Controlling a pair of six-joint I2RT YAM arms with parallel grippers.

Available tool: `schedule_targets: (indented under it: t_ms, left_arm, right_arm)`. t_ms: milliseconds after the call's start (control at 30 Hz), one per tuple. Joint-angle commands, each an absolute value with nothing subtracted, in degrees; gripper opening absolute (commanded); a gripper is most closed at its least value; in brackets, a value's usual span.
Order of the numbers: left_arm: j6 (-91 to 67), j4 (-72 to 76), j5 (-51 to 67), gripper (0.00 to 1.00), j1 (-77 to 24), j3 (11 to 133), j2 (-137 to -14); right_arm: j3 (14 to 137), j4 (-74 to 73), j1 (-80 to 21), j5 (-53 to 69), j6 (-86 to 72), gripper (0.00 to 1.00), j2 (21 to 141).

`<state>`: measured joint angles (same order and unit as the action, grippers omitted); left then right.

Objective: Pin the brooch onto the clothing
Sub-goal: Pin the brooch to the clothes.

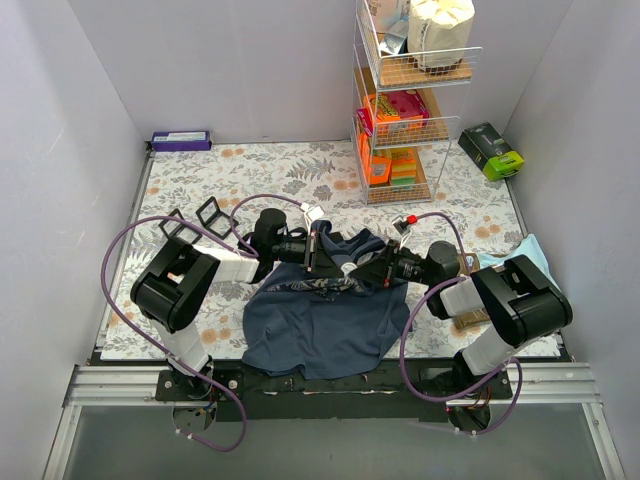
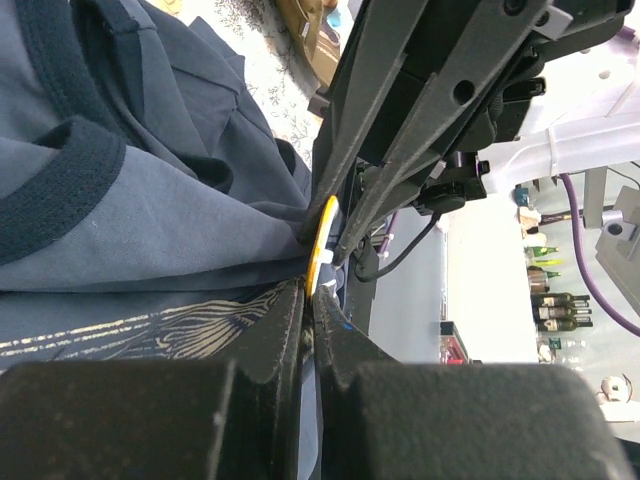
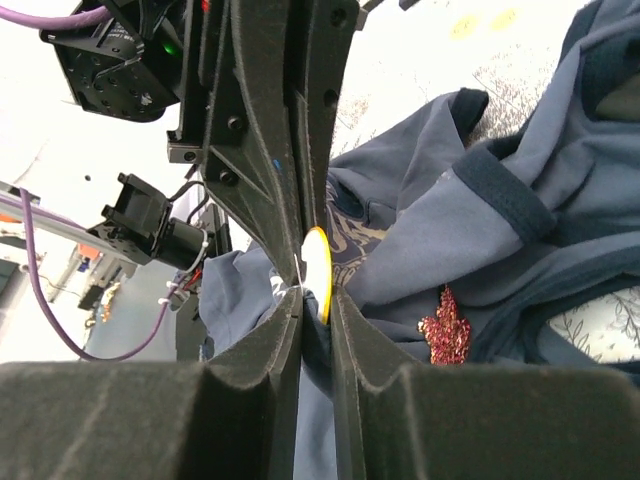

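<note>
The navy clothing [image 1: 320, 330] lies crumpled on the floral table, its upper part lifted between the two arms. The brooch [image 3: 318, 265] is a round disc with a yellow rim and white back, seen edge-on. My left gripper [image 2: 310, 290] is shut on a fold of the clothing [image 2: 150, 230], with the brooch [image 2: 322, 245] right at its tips. From the opposite side, my right gripper [image 3: 315, 300] is closed on the brooch's lower edge together with a fold of fabric [image 3: 450, 240]. In the top view the two grippers [image 1: 335, 265] [image 1: 357, 272] meet tip to tip with the brooch showing between them.
A red glittery leaf-shaped piece [image 3: 448, 330] sits on the fabric beside my right fingers. A wire rack [image 1: 405, 100] of goods stands at the back, a green box [image 1: 492, 150] to its right, a purple box [image 1: 181, 140] at the back left, and a pale blue cloth [image 1: 525, 250] at the right.
</note>
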<state>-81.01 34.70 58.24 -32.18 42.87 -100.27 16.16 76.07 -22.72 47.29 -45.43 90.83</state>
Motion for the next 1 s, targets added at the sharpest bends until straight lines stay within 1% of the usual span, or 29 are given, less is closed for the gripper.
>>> schedule_targets:
  t_ms: [0, 233, 800, 967]
  left_arm:
    - [-79.8, 34.4, 59.2, 0.0, -33.6, 45.6, -98.1]
    - [-78.7, 33.1, 59.2, 0.0, -33.6, 46.0, -97.7]
    - [-74.6, 29.2, 57.4, 0.0, -33.6, 46.7, -95.4]
    - [-74.6, 28.9, 57.4, 0.0, -33.3, 46.8, -95.4]
  right_arm:
    - [19.9, 77.7, -25.7, 46.8, -38.6, 0.15, 88.4]
    - [22.7, 67.2, -27.4, 46.0, -33.3, 0.14, 87.5]
    - [27.1, 54.1, -29.0, 46.0, -27.5, 0.13, 89.6]
    - [27.6, 52.3, -29.2, 46.8, -26.5, 0.13, 89.8]
